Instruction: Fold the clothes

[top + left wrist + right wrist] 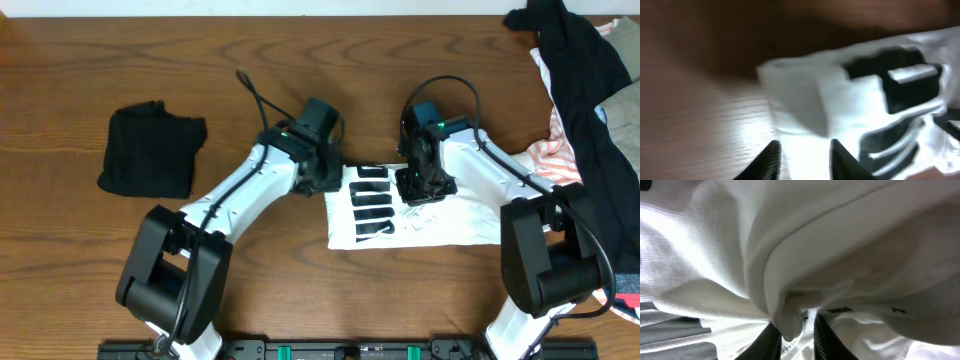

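Nearest the bases, toward 4 o'clock from the middle of the table: the white shirt, lying as a rough rectangle, wrinkled, with black stripe marks face up on its 9 o'clock half. Looks only partly folded, with uneven edges and a thick doubled layer bunched along its 12 o'clock side. At that side, the right gripper: parted a little around a small fold of the white cloth, not yet pinched between the fingertips, with more of the shirt draping above in the wrist view. At the shirt's 10 o'clock corner, the left gripper: fingers parted a little, a turned-up white corner just ahead of them; too blurred to tell a pinch from a mere hover. Reads as mid-fold on this garment, not finished. Farther out, at 9 o'clock and well apart from the shirt: a black garment, already in a compact squarish bundle, so counts as done. Farthest, at 2 o'clock and trailing down the 3 o'clock edge: an unfolded heap, with a long black piece draped over a red-striped one and a beige piece beside. Judged overall: one item folded, one in hand, several left; probably short of halfway.
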You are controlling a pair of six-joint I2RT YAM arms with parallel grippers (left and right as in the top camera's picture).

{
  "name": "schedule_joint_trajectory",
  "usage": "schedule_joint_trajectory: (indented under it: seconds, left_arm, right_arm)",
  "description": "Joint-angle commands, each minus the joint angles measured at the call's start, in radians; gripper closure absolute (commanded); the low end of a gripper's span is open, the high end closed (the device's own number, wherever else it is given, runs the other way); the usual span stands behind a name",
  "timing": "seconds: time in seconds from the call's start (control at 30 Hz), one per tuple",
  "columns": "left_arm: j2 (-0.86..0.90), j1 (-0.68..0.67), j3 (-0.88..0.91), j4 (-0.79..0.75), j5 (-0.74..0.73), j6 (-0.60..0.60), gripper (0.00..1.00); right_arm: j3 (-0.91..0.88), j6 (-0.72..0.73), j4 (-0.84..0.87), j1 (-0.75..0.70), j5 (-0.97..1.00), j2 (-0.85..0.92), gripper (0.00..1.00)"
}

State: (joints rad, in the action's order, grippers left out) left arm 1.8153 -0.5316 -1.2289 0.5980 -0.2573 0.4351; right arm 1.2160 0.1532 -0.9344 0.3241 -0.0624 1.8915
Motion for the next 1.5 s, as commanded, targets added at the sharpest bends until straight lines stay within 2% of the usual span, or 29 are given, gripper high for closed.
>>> schedule_joint_trajectory:
  seconds: [0.0,0.03,0.3,0.5,0.73,0.97,1.17,1.47]
  left_arm:
    - [0.003,-0.032,0.006,-0.010,-0.032,-0.015,0.90]
    - [0.003,-0.039,0.006,-0.017,-0.046,-0.015,0.94]
    - [0.003,-0.070,0.006,-0.070,-0.089,-0.016,0.94]
    - [0.027,-0.070,0.017,-0.082,0.002,-0.016,0.92]
    - [0.137,-0.071,0.017,-0.145,-0.075,-0.015,0.91]
    - [0.203,-0.042,0.017,-0.142,-0.074,0.049,0.94]
    - [0.203,-0.006,0.017,-0.127,-0.074,0.068,0.94]
    - [0.203,-0.003,0.017,-0.127,-0.071,0.067,0.94]
  right_arm:
    - [-0.006,0.003,0.002,0.004,0.029,0.016,0.79]
    - [-0.006,0.003,0.002,0.004,0.029,0.016,0.79]
    - [-0.006,0.003,-0.001,0.004,0.029,0.016,0.79]
    - [-0.006,0.003,-0.001,0.004,0.029,0.016,0.78]
    - [-0.006,0.003,-0.005,0.004,0.029,0.016,0.78]
    - [-0.006,0.003,-0.046,0.002,0.109,0.016,0.74]
    - [-0.006,0.003,-0.080,-0.034,0.233,0.016,0.65]
    - [-0.006,0.002,-0.080,-0.137,0.235,0.016,0.61]
